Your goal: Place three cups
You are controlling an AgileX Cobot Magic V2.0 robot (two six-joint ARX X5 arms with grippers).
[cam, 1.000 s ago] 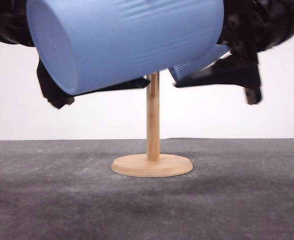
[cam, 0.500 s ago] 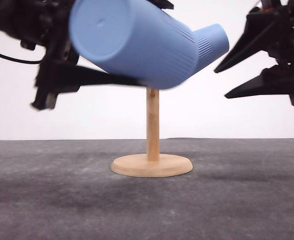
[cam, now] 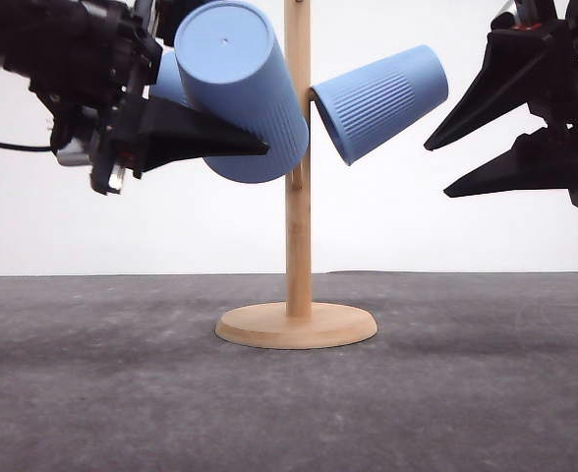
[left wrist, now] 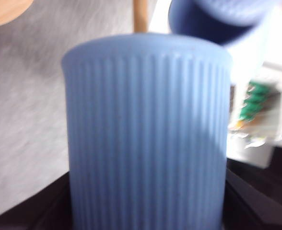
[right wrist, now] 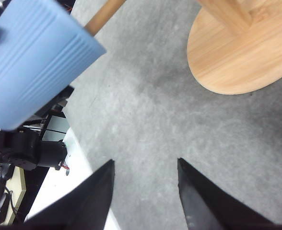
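Note:
The wooden stand [cam: 297, 246] is at the table's middle. One light-blue ribbed cup [cam: 379, 100] hangs mouth-down on a peg on the right of its pole, and shows in the right wrist view as cup [right wrist: 35, 62] on peg [right wrist: 105, 14]. My left gripper [cam: 255, 138] is shut on a second cup [cam: 240, 93], tilted against the pole's left side with its flat base up; that cup [left wrist: 146, 134] looms large in the left wrist view. A sliver of a third cup [cam: 166, 79] shows behind it. My right gripper [cam: 438, 169] is open to the right of the hung cup, apart from it, its fingers [right wrist: 95, 196] empty.
The stand's round base [cam: 296, 325] rests on the dark grey table [cam: 466, 393]. In the left wrist view, another cup [left wrist: 217, 19] and the pole [left wrist: 141, 14] lie beyond the held one. The base [right wrist: 241, 52] lies below the right gripper.
The right gripper let go of its cup on the right peg and drew back to the right. The left gripper carried its cup away from the camera, up against the pole's left side.

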